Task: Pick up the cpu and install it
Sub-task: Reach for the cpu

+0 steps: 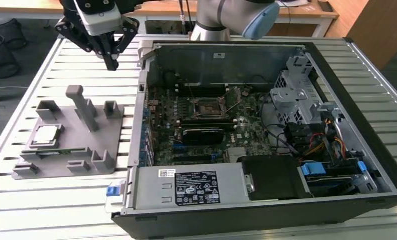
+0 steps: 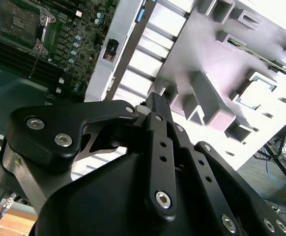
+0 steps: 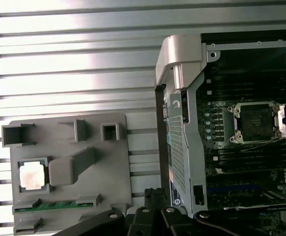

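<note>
On the slatted surface (image 1: 58,205), beside the open computer case (image 1: 252,222), the cpu (image 1: 47,134) sits in a grey fixture (image 1: 92,142) while the hand (image 1: 112,64) hovers well apart, closed and empty, so the pick-up looks unstarted and would need it opened squarely above the chip.

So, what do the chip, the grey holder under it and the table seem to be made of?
Chip: a metal top, it seems, from its bright silver sheen.
Holder: probably plastic, given the matte even grey and blocky moulded shapes.
Table: likely aluminium, shown by pale ribbed slats with a soft gleam.
</note>
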You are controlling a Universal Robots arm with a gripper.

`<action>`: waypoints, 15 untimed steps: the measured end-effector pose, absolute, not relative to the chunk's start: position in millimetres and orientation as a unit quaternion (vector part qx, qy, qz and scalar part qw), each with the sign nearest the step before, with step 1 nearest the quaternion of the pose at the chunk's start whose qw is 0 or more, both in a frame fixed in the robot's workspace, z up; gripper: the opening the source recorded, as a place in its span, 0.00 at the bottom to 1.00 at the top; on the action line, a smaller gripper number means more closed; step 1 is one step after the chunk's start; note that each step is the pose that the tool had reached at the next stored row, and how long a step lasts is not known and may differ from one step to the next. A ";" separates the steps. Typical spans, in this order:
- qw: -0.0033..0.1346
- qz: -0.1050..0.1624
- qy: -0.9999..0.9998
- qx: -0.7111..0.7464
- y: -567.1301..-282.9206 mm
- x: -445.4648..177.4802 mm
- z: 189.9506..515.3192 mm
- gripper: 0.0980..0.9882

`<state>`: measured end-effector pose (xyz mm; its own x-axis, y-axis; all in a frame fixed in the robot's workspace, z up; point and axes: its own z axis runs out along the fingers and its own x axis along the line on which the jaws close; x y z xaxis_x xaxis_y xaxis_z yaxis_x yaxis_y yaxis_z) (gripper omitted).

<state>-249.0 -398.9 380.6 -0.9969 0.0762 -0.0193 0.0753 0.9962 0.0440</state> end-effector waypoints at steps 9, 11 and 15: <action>0.010 0.022 0.999 0.038 -398.9 -254.7 379.7 0.01; 0.010 0.022 0.999 0.038 -398.9 -255.9 379.5 0.01; 0.010 0.022 0.999 0.038 -399.0 -258.5 379.1 0.01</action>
